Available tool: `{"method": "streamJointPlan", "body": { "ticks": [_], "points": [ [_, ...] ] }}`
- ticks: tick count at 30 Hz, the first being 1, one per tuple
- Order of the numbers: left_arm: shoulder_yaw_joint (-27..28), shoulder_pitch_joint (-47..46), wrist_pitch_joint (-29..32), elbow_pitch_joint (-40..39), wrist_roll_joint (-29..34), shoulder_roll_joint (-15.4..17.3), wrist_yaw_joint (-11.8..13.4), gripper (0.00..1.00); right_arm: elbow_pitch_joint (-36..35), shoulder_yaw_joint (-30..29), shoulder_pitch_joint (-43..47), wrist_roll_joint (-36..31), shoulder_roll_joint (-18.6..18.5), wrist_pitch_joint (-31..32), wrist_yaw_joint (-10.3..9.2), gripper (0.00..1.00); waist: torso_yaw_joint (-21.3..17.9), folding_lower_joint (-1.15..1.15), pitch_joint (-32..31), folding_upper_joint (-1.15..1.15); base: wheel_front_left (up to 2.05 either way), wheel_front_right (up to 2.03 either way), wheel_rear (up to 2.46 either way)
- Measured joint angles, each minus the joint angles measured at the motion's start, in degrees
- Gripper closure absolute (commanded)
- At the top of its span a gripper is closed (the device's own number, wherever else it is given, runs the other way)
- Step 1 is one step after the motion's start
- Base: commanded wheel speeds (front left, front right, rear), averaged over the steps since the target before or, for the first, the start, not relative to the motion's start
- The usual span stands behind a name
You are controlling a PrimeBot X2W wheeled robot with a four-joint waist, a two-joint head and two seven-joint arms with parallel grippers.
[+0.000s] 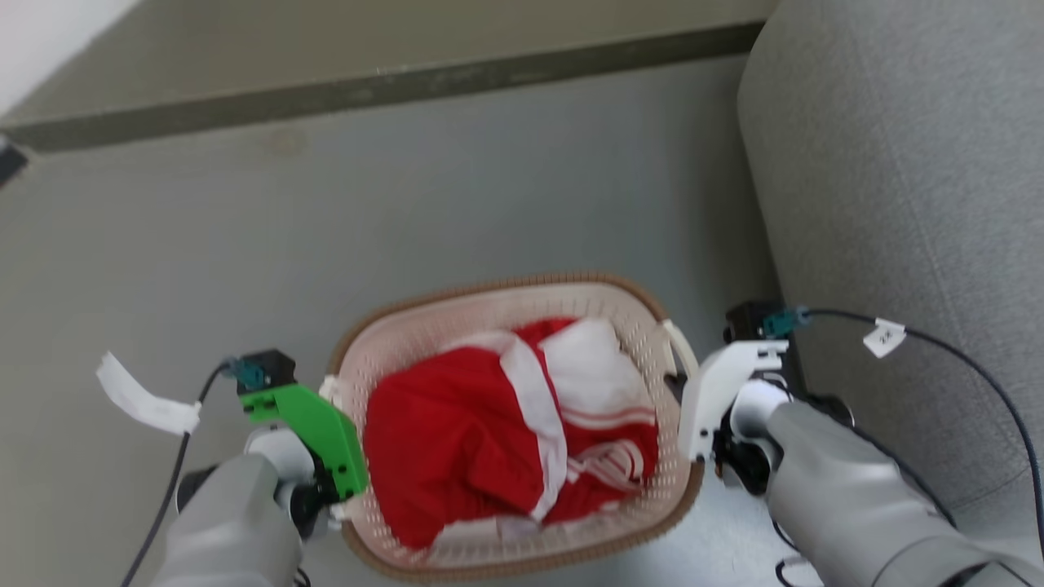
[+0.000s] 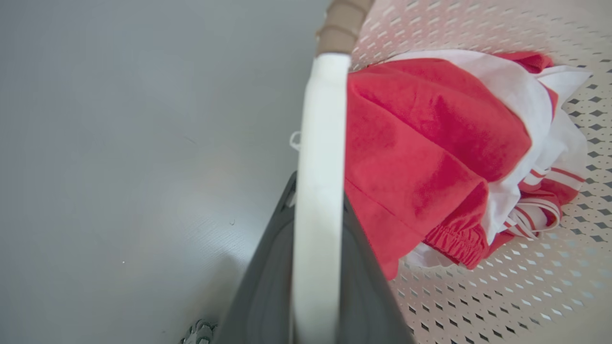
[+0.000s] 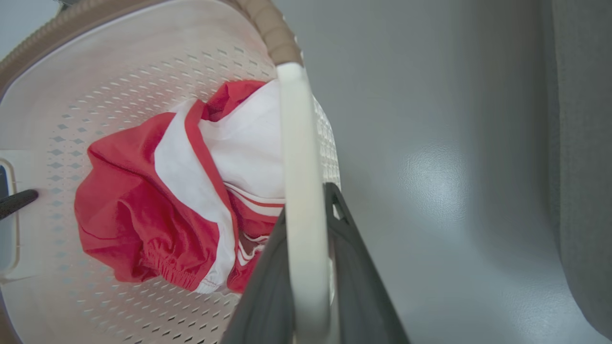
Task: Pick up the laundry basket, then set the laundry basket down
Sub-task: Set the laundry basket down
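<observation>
Smooth grey flooring [image 1: 489, 179] spreads out ahead of both grippers, and a grey fabric-covered sofa [image 1: 897, 163] rises just outside the right gripper [image 3: 306, 205]. Between the two grippers sits the laundry basket [image 1: 506, 285], a small rounded-rectangular tub of cream-white perforated plastic with a brown woven-look rim. The left gripper [image 2: 319, 191], under its green mount, has its two dark fingers pressed against either side of the white plastic left side handle [image 2: 322, 119], pinching the bar. The right gripper, under its white mount, clamps the white right side handle [image 3: 294, 134] in the same way, one dark finger on each face of the bar. Just inward of both grippers, a crumpled red and white striped garment [image 1: 457, 432] lies in the basket. Whether the basket's bottom touches the flooring cannot be told.
</observation>
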Motion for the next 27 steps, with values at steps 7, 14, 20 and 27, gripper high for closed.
{"method": "streamJointPlan", "body": {
  "ticks": [7,14,20,27],
  "points": [
    [-0.1,-4.1,-1.5,-1.2,0.6,0.6,0.0,1.00,-0.1,-0.2,-4.4,-0.8,0.0,-2.4,-0.87,1.00,0.0,0.00,5.2,0.00,0.00,0.00,0.00],
    [-0.1,-8.2,-3.0,-2.5,1.0,1.2,0.0,1.00,-0.2,-0.2,-9.3,-2.0,-0.2,-4.0,-1.99,1.00,0.1,0.00,10.4,0.00,0.00,0.00,0.00],
    [-0.1,-11.8,-3.7,-3.2,1.2,1.2,0.1,1.00,-0.3,-0.7,-12.9,-2.4,-0.7,-5.6,-2.59,1.00,0.3,0.01,14.9,0.00,0.00,0.00,0.00],
    [-0.1,-16.3,-5.4,-4.3,2.3,1.7,0.3,1.00,-0.5,-1.2,-17.4,-2.4,-0.9,-7.0,-3.16,1.00,0.5,0.01,20.1,0.00,0.00,0.00,0.00]
  ]
}}
